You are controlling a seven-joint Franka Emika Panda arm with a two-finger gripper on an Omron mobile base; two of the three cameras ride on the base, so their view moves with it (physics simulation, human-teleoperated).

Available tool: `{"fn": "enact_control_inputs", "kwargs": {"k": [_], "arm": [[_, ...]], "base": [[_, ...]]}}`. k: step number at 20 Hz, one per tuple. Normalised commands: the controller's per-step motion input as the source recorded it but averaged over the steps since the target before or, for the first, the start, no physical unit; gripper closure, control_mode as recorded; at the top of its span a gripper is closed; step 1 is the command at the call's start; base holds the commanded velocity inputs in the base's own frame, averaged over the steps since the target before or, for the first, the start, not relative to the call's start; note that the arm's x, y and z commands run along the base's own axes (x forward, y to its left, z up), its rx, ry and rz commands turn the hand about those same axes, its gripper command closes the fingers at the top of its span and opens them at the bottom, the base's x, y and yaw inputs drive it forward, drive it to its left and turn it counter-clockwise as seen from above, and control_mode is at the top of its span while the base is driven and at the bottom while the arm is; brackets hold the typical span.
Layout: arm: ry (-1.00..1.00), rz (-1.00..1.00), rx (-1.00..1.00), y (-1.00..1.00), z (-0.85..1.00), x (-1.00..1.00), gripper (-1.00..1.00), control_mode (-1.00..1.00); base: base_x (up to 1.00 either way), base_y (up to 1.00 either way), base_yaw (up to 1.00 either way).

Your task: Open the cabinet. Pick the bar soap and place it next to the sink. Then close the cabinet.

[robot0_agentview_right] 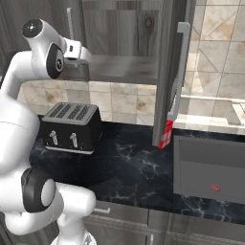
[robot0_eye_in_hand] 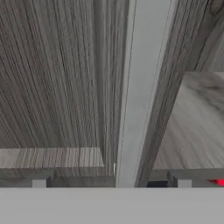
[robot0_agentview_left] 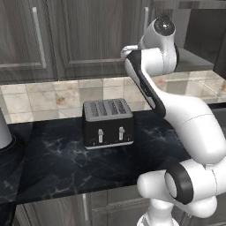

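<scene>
- The cabinet (robot0_agentview_right: pixel 143 52) has its right door (robot0_agentview_right: pixel 167 72) swung out edge-on toward the base, its long silver handle (robot0_agentview_right: pixel 178 72) facing the tiled wall; the left door (robot0_agentview_right: pixel 79 24) looks shut or nearly so, and I cannot tell which
- The gripper (robot0_agentview_right: pixel 86 53) sits at that left door, just in front of the pale grey shelf (robot0_agentview_right: pixel 124 67); its fingers (robot0_eye_in_hand: pixel 39 183) are spread to their widest, pinching nothing, with a vertical bar (robot0_eye_in_hand: pixel 138 96) between them in the hand view
- The step in hand reads as opening the cabinet; centre the bar between both fingers before pinching, then pull along the door's arc, not straight back
- The bar soap I cannot make out on the visible shelf
- The sink (robot0_agentview_right: pixel 210 167) lies to the right in the counter (robot0_agentview_right: pixel 124 167), beyond the toaster (robot0_agentview_right: pixel 72 127); a red-and-white box (robot0_agentview_right: pixel 165 134) stands by the open door's lower edge; swing wide of both
</scene>
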Motion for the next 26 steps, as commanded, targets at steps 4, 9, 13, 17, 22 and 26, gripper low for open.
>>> {"fn": "enact_control_inputs", "kwargs": {"k": [4, 9, 13, 17, 22, 26], "arm": [[0.00, -0.09, 0.00, 0.00, 0.00, 0.09, -1.00, -1.00], [0.00, -0.08, 0.00, 0.00, 0.00, 0.08, -1.00, -1.00], [-0.02, -0.06, 0.00, -0.04, 0.07, -0.01, -1.00, -1.00], [0.00, 0.00, 0.01, -0.23, 0.25, -0.22, -1.00, -1.00], [0.00, 0.00, 0.03, -0.15, 0.30, -0.12, -1.00, -1.00], [0.00, 0.01, 0.03, -0.02, 0.14, -0.03, -1.00, -1.00]], "base": [[0.00, 0.00, 0.00], [0.00, 0.00, 0.00], [0.00, 0.00, 0.00], [0.00, 0.00, 0.00], [0.00, 0.00, 0.00], [0.00, 0.00, 0.00]]}}
